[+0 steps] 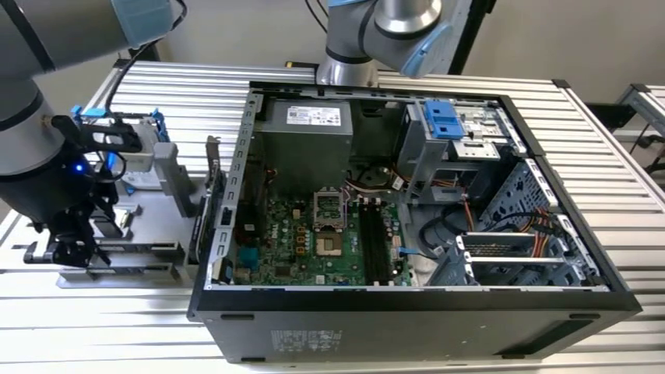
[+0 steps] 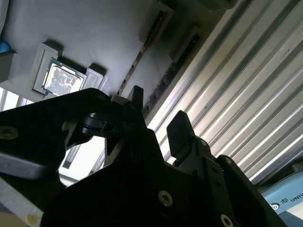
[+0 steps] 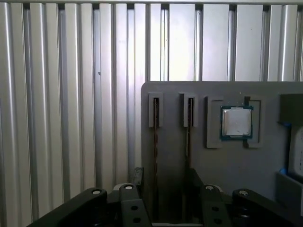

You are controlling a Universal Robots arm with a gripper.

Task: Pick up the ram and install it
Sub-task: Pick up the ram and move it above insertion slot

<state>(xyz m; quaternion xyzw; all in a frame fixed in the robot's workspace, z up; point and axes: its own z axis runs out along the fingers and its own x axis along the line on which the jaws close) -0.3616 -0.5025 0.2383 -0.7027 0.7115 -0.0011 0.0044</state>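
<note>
At the exterior view's left, over the gray tray (image 3: 265, 165) on the slatted table (image 3: 71, 94), the pincer (image 3: 165, 176) hangs open and empty, with a finger to either side of the ram (image 3: 155, 142), which stands on edge in a tray slot. Next in the tray come a second stick (image 3: 189, 132) and a square processor (image 3: 236, 122) in its recess. Beyond the tray, toward the exterior view's right, lies the open computer case (image 1: 416, 308); the white label (image 1: 311, 115) inside it is too small to read.
</note>
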